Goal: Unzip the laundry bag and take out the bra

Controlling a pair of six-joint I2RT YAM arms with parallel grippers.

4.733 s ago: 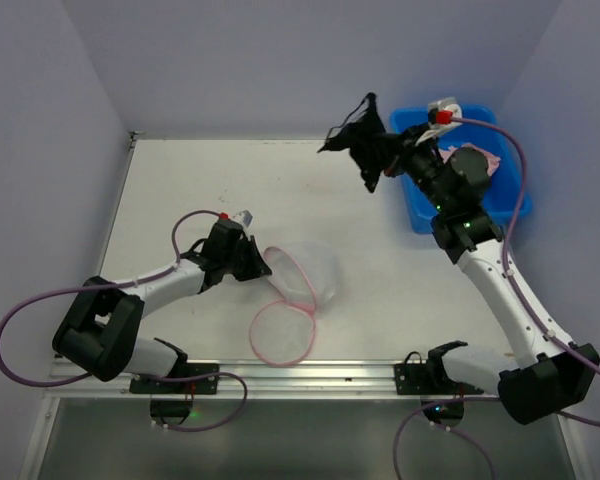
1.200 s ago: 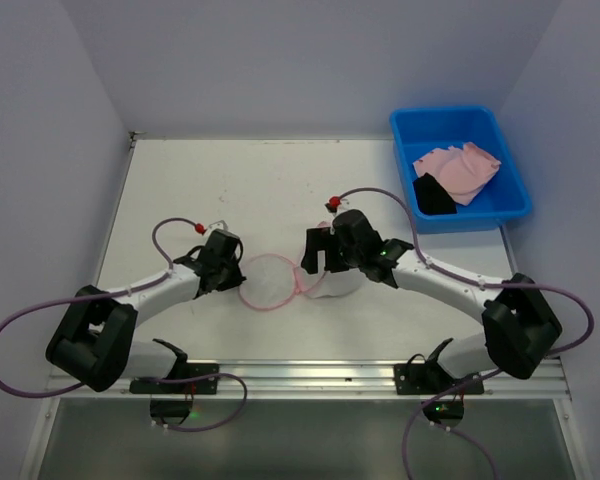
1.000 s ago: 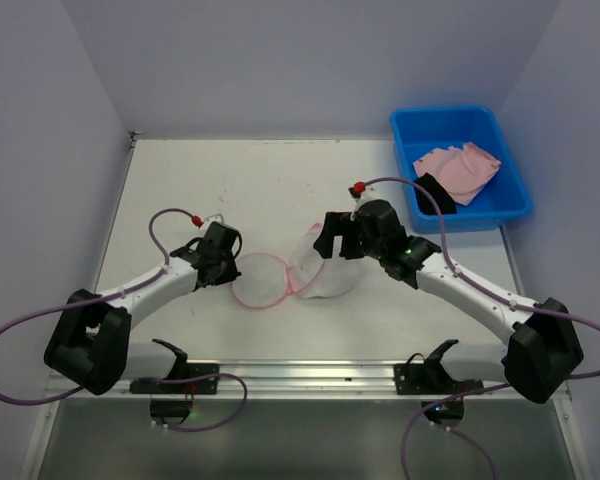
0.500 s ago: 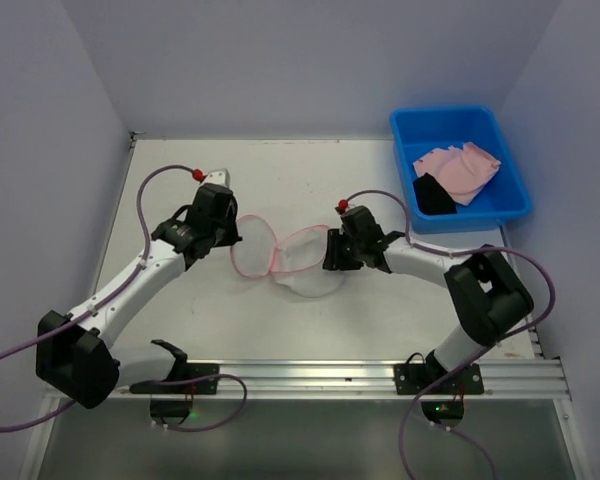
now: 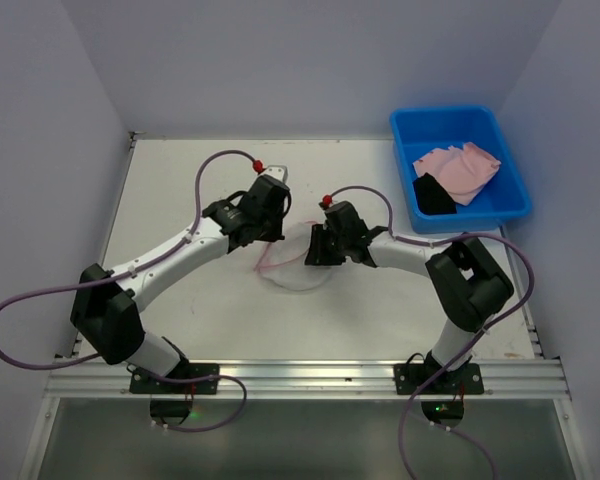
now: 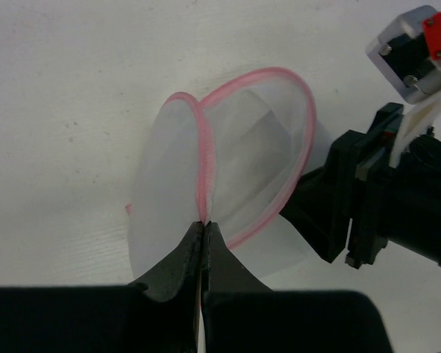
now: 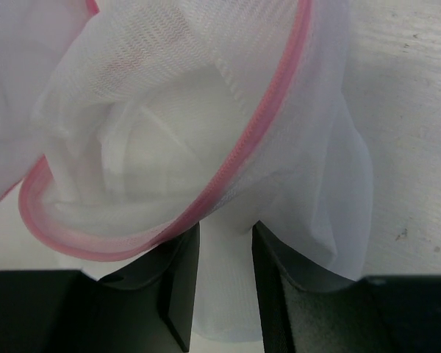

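One grip on one laundry bag. Left hand clenched hard on the pink zipper trim where the two rims meet, jaws pressed flat together over it. Right hand part open at the white mesh low on the body, fingers not closed on it. Held by the left hand alone at the middle of the top view, just over the table, unzipped into two pink-edged loops, mouth gaping. Nothing pink-bodied visible through the mesh in either wrist view, only white folds inside.

Judged light, limp and slippery: no shape of its own, apt to slide out of a shallow pinch. Best taken by the stiffer trim or by a deep gather of mesh.

Bra lying in the blue bin at the upper right of the top view, well apart from the laundry bag, beside a dark piece of cloth. Likewise soft and easily snagged; best gripped at a thick, bunched edge.
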